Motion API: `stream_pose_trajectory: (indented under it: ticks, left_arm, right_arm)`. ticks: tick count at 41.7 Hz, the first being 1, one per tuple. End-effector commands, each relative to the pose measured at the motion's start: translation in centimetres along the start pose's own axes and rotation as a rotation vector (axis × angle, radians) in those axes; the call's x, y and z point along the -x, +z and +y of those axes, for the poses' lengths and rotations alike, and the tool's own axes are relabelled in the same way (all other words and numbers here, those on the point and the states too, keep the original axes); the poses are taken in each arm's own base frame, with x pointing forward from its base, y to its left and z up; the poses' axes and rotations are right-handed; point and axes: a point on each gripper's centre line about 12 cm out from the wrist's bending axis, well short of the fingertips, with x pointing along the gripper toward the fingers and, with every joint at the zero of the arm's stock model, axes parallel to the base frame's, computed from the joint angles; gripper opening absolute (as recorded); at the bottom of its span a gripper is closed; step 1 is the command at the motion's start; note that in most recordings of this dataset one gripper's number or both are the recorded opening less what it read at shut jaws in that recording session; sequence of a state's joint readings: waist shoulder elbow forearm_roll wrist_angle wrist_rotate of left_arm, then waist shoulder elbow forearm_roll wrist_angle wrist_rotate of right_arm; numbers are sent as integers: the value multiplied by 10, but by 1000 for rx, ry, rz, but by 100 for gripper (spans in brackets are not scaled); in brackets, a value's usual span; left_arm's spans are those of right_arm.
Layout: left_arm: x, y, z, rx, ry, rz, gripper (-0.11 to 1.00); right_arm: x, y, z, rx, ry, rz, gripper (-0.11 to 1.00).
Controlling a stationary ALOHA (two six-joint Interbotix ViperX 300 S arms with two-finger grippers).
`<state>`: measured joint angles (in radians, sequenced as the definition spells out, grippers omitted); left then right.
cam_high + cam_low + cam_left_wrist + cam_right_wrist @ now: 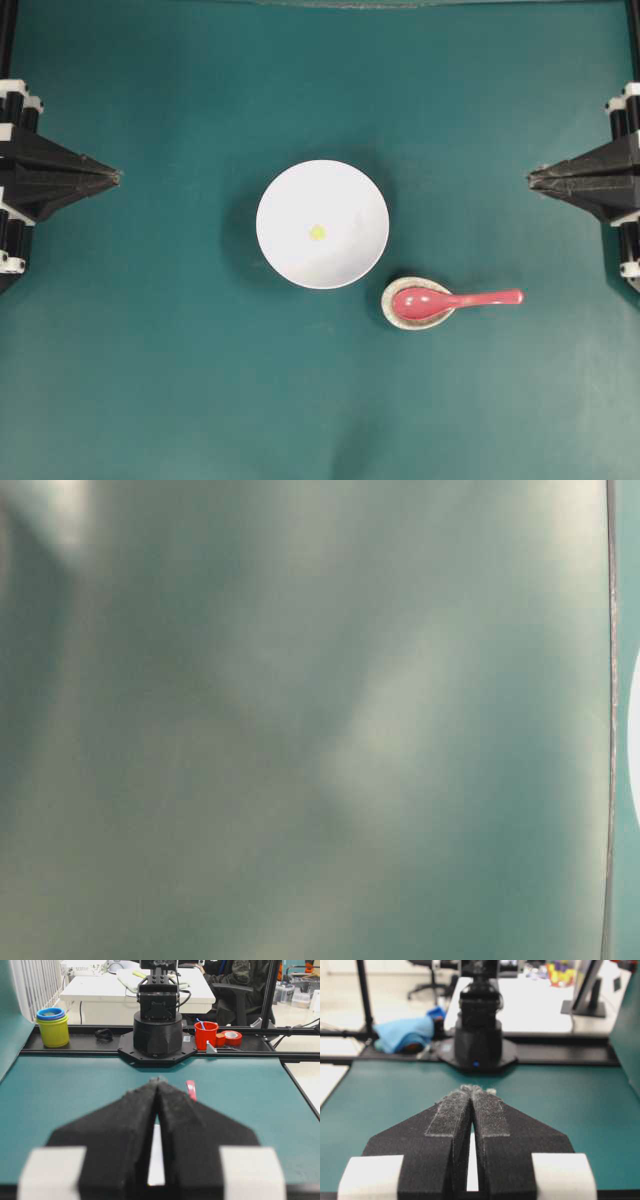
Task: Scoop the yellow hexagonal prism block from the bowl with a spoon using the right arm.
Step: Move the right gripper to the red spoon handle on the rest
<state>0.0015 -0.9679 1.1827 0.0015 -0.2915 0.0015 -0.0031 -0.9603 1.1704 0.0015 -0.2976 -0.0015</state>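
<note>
The large white bowl [322, 224] stands mid-table with the tiny yellow hexagonal prism block [316, 232] lying inside it. Just to its lower right, the red-pink spoon [455, 299] rests with its scoop in a small speckled dish [398, 314], handle pointing right. My left gripper [116, 178] sits shut at the far left edge, holding nothing. My right gripper [531, 180] sits shut at the far right edge, well above and right of the spoon handle. In the left wrist view the shut left gripper [158, 1080] hides most of the bowl; the spoon [191, 1089] peeks out beside it. The right gripper [472, 1088] shows its tips pressed together.
A teal mat [150, 350] covers the table. The table-level view is a blurred teal wash with a sliver of the bowl [635, 740] at its right edge. Beyond the table's far edge stand a red cup [206, 1035], stacked yellow cups [53, 1027] and tape [231, 1037].
</note>
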Motion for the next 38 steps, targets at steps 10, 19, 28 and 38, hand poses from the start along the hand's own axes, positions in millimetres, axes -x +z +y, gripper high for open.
stream_pose_trajectory:
  ticks: [10,19,28,38]
  left_arm:
    - [-4,1,0,-20,-2,64,0]
    - [-4,1,0,-26,-2,64,0]
    - [-4,1,5,-27,20,65,0]
    - [-3,1,6,-27,28,74,0]
  right_arm:
    - [-10,-11,-1,-19,-5,74,3]
    - [-16,-23,0,-54,-4,124,51]
    - [-22,-41,7,-122,18,198,60]
    - [-34,-74,23,-163,65,277,59]
